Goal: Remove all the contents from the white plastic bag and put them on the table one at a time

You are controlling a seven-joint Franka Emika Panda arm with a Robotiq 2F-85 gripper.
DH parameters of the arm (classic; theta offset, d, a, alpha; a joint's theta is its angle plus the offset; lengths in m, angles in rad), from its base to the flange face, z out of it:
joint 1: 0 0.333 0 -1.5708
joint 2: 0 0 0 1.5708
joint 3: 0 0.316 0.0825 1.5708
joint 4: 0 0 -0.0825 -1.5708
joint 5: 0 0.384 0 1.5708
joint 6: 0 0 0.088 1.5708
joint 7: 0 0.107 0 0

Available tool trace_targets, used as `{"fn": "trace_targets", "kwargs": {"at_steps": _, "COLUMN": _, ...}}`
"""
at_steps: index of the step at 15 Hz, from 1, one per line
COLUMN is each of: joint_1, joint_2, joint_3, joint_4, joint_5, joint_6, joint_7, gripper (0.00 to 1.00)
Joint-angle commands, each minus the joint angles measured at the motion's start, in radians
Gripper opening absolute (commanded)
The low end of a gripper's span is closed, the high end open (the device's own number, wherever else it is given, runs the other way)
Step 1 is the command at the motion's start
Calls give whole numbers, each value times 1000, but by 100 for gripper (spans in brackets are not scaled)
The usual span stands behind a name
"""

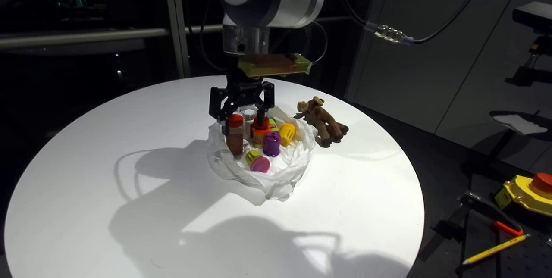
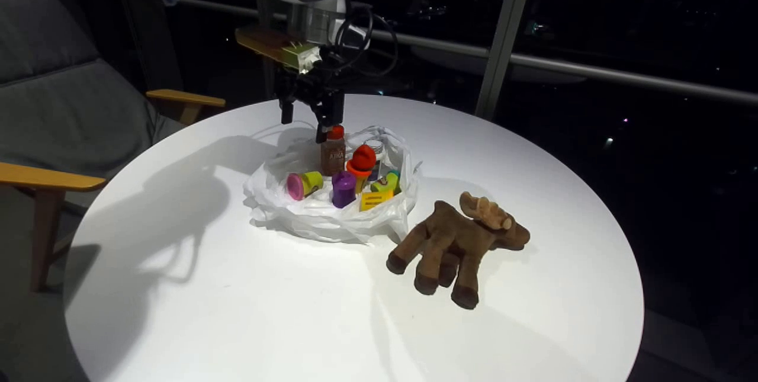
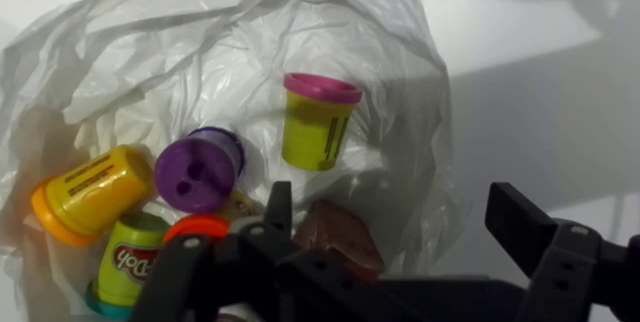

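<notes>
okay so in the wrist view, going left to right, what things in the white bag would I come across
Yellow tub, purple container, pink-lidded tub. Left out because their places overlap with these: green tub, orange-red lid, brown jar.

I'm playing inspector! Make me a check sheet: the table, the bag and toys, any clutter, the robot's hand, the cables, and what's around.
Surface: round white table, partly in shadow.
Job's things: white plastic bag, open on the table; inside are a red-lidded jar, pink-lidded tub, purple tub, yellow tub and others. Brown toy moose lies outside the bag.
Clutter: pencil and yellow box with a red button, beside the table.
Hand: open above one side of the bag, holding nothing.
Cables: clear cable connector hangs in the air, off the table.
Surroundings: grey chair beside the table, metal rail behind; dark beyond.
</notes>
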Motion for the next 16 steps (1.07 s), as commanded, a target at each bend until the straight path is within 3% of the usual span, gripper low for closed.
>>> {"fn": "trace_targets", "kwargs": {"at_steps": 1, "joint_1": 51, "joint_2": 86, "joint_3": -53, "joint_4": 155, "joint_5": -72, "joint_6": -34, "joint_7": 65, "gripper": 100}}
{"fn": "trace_targets", "kwargs": {"at_steps": 5, "joint_1": 65, "joint_2": 143, "joint_3": -71, "joint_4": 237, "joint_5": -76, "joint_6": -26, "joint_7": 110, "gripper": 100}}
{"fn": "trace_targets", "kwargs": {"at_steps": 10, "joint_1": 107, "joint_2": 209, "joint_3": -139, "joint_4": 309, "joint_5": -142, "joint_6": -41, "joint_7": 208, "gripper": 100}}
{"fn": "trace_targets", "kwargs": {"at_steps": 11, "joint_1": 111, "joint_2": 220, "joint_3": -145, "joint_4": 319, "joint_5": -149, "joint_6": -46, "joint_7": 223, "gripper": 80}}
{"fn": "trace_targets", "kwargs": {"at_steps": 16, "joint_1": 114, "joint_2": 259, "joint_3": -155, "joint_4": 367, "joint_5": -149, "joint_6": -80, "joint_7": 266, "gripper": 42}}
